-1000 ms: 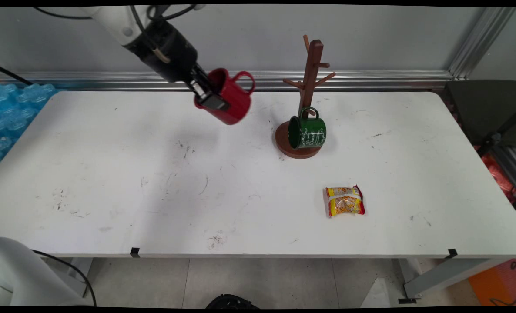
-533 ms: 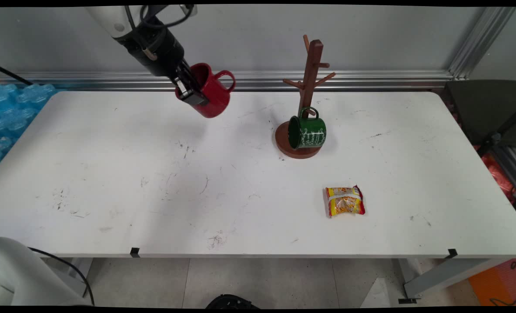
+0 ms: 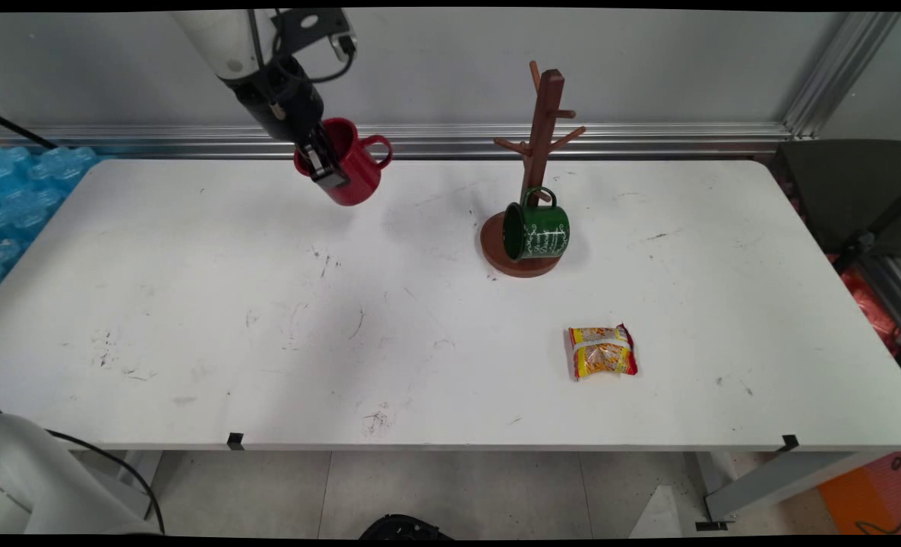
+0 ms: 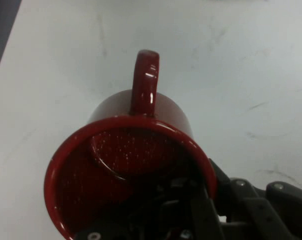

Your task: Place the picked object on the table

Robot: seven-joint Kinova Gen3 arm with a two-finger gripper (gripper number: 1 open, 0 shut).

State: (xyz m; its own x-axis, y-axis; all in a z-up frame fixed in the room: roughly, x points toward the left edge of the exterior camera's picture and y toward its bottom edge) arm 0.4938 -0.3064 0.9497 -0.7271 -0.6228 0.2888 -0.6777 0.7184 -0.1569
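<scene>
My gripper [image 3: 324,161] is shut on the rim of a red mug [image 3: 349,166], held tilted in the air above the table's far side, left of centre. One finger is inside the mug and one outside. In the hand view the red mug [image 4: 136,165] fills the middle, its mouth facing the camera and its handle pointing up; the gripper [image 4: 191,210] clamps the rim at the bottom. A brown wooden mug tree [image 3: 539,144] stands to the right, with a green mug [image 3: 538,230] hanging on a low peg over its round base.
A yellow and red snack packet [image 3: 602,352] lies on the white table [image 3: 268,319] at the front right. Blue packaging [image 3: 17,190] is stacked beyond the table's left edge. A metal rail [image 3: 648,137] runs along the wall behind.
The gripper has carried the red mug left and toward the table's far edge, away from the mug tree, and the mug now hangs more upright.
</scene>
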